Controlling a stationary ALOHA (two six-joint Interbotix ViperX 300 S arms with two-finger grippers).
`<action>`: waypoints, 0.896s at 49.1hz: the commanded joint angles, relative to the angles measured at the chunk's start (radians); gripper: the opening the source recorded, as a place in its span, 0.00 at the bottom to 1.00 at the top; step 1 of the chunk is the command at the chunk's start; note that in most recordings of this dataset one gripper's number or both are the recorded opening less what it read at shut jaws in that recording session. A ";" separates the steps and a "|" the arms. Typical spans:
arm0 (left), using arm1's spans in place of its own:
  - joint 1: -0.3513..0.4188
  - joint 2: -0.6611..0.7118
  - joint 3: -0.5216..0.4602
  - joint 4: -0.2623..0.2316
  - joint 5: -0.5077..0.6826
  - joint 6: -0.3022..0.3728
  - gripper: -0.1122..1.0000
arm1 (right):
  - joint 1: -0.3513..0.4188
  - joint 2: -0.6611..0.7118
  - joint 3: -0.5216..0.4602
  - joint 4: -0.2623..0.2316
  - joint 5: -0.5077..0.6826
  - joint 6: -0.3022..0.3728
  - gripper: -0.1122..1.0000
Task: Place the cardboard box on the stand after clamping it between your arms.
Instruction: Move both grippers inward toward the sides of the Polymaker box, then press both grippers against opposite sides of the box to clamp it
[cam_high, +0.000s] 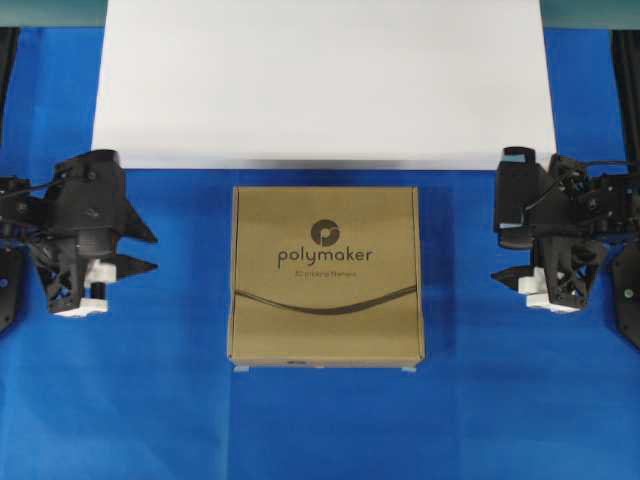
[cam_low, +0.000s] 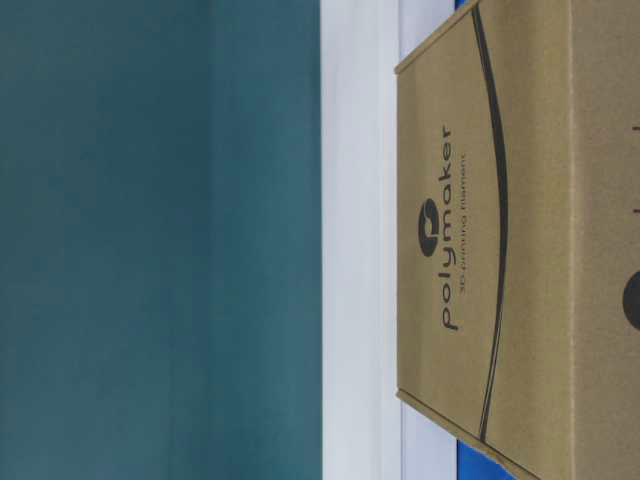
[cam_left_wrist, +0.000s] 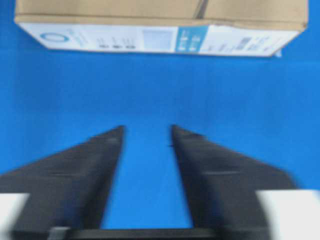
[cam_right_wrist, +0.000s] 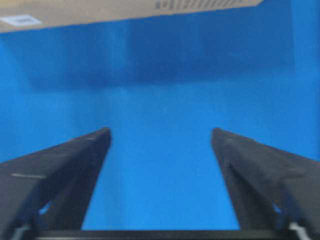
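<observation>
My left jaws (cam_high: 148, 252) stand apart w/ a narrow gap, holding nothing; in the left wrist view the two black fingers (cam_left_wrist: 85, 170) frame bare blue cloth. My right jaws (cam_high: 505, 277) are spread wider, also empty, blue cloth between the fingers (cam_right_wrist: 75, 165) in the right wrist view. Both sets point inward at the box (cam_high: 326, 275) but neither touches it; a strip of blue separates each from its nearest box side. White parts show on the underside of each gripper frame.

The box lies flat on the worktop (cam_high: 320, 430), about midway btwn my two arms. Top face is brown w/ a dark round emblem, "polymaker" lettering and a curved dark line under it. Left wrist view shows the box side facing my left jaws: a white & blue printed label along it, text too blurred to read. Right wrist view shows only the lower edge of the facing side, brown w/ a small white sticker.

The stand (cam_high: 320, 85) sits behind the box, white, flat top, much wider than the box. The box's far edge is just beside the stand's front edge, a thin blue strip btwn them; the box isn't on it. Table-level view is turned sideways: box top fills the right, white stand edge beside it, teal wall (cam_low: 150, 240) on the rest.
</observation>
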 joint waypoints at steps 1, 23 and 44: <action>0.002 0.025 -0.011 0.003 -0.052 -0.002 0.63 | 0.000 0.011 -0.009 0.000 -0.003 0.005 0.81; 0.017 0.281 -0.006 0.003 -0.265 -0.003 0.88 | -0.003 0.156 0.061 0.000 -0.198 0.015 0.99; 0.014 0.497 -0.103 0.003 -0.316 0.014 0.88 | 0.005 0.368 -0.018 0.002 -0.376 0.015 0.99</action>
